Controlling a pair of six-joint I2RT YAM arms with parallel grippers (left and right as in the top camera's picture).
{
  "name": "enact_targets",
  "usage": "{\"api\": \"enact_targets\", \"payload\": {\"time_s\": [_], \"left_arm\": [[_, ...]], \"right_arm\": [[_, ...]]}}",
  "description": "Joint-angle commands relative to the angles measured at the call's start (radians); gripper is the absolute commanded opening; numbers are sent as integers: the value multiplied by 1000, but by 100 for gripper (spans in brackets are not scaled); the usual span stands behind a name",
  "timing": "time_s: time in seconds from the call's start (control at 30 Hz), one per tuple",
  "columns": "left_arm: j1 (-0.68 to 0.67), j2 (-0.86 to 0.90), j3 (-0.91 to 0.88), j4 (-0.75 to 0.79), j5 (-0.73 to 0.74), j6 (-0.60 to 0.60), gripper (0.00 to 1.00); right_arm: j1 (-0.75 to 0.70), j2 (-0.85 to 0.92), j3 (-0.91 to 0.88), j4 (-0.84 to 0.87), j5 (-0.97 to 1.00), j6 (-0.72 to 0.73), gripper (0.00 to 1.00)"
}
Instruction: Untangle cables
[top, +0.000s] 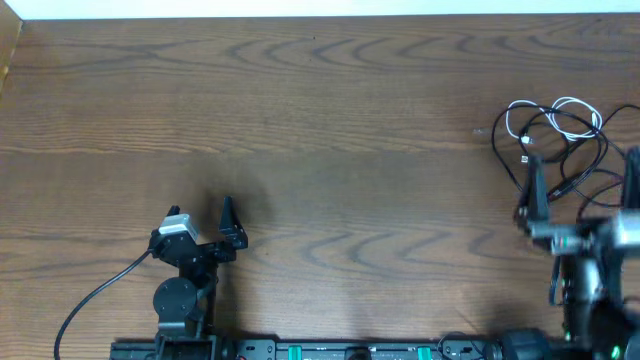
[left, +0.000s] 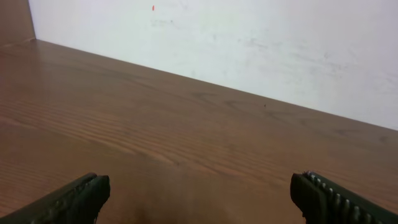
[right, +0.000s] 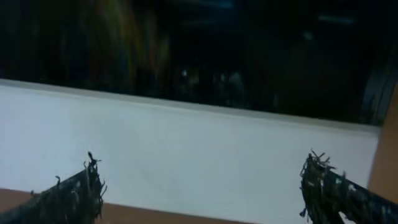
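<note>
Tangle of thin cables, black with one white, loosely looped at the far right of the table. Close by, right gripper, spread wide, holding nothing. Left gripper likewise wide and empty, well apart at front left. Best to lower onto one outer loop, not the crossing strands. Brown wood grain; plain white wall behind.
</note>
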Motion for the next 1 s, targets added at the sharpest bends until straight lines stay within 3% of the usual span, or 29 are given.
{"api": "enact_targets", "payload": {"time_s": [0.0,0.2,0.33,0.73,0.97], "left_arm": [[5,-6,-20,-40,-5,13,99],[5,-6,-20,-40,-5,13,99],[5,-6,-20,-40,-5,13,100],[5,-6,-20,-40,-5,13,99],[5,-6,-20,-40,-5,13,99]], "right_arm": [[7,-178,-237,206,-56,-60,99],[-2,-319,-500,499,-63,-60,99],[-12,-320,-613,535,-63,-59,99],[-66,-320,-612,-151,-53,-60,99],[-69,-320,-612,-141,-33,-59,99]]}}
